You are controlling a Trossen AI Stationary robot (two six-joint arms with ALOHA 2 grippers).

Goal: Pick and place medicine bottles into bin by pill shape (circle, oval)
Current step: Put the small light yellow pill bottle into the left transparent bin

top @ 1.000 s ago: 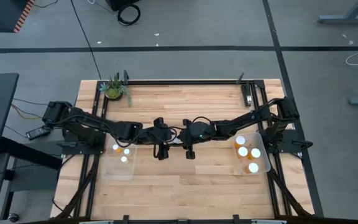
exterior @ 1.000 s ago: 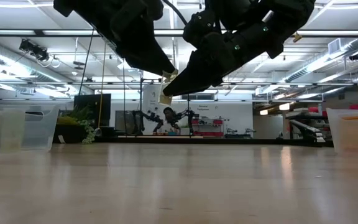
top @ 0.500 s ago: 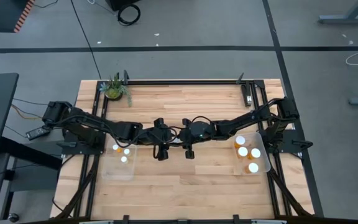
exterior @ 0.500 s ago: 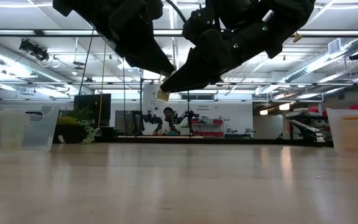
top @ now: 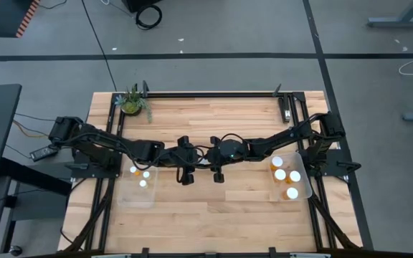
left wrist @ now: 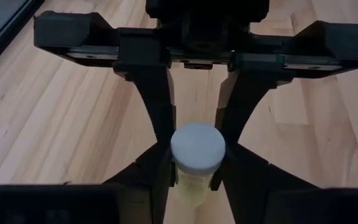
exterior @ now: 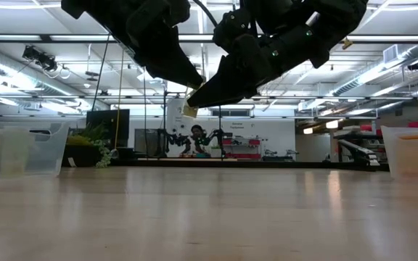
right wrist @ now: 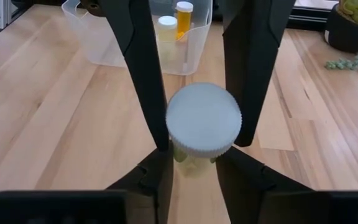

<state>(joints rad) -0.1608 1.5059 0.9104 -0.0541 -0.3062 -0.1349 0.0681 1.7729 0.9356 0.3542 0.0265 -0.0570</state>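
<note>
You're looking at two matte black jointed arms, the left arm [top: 113, 147] and right arm [top: 278, 140], trailing black cables and ending in flat tapered fingers [right wrist: 143, 68].

White-capped medicine bottle [right wrist: 203, 121] held between both pincers above the table.

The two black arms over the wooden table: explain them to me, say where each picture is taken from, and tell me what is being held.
These are two robot arms with two-finger grippers. One picture looks straight down on the table, one looks level across it, and two come from cameras on the wrists. On the table stand a clear left bin and a clear right bin, each with white-capped bottles inside, and a small plant at a corner. In mid-air over the middle, the right gripper grips one medicine bottle, and the left gripper meets it at that bottle.
</note>
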